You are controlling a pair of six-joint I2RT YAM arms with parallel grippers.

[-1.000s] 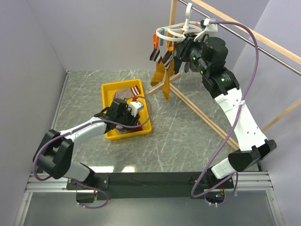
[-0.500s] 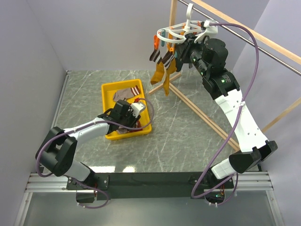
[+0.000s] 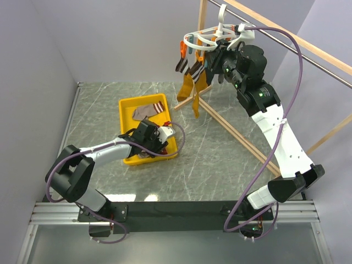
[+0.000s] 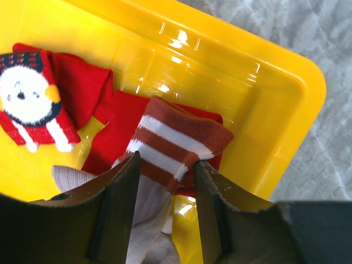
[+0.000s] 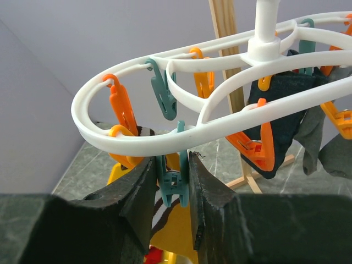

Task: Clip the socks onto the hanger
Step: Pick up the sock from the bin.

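Observation:
The white oval hanger (image 3: 203, 39) hangs from the rod at the top right. Mustard yellow socks (image 3: 190, 91) and a dark navy sock (image 5: 280, 93) hang from its clips. My right gripper (image 5: 171, 165) is shut on a teal clip (image 5: 175, 184) under the hanger's outer ring (image 5: 137, 144). Low in the yellow bin (image 4: 286, 82), my left gripper (image 4: 165, 165) is part open around a grey sock's rust-and-white striped cuff (image 4: 176, 137). A red sock with a white figure (image 4: 33, 99) lies beside it. Another grey sock (image 3: 144, 113) lies at the bin's far end.
The wooden frame (image 3: 231, 129) runs diagonally across the table's right half, with its metal rod (image 3: 308, 52) overhead. Orange clips (image 5: 124, 110) dangle next to the held teal one. The yellow bin's rim (image 3: 127, 104) stands left of centre, with grey walls close behind and to the left.
My left gripper has lowered a little in the bin, and its jaws have widened slightly. The right arm has stayed at the hanger.

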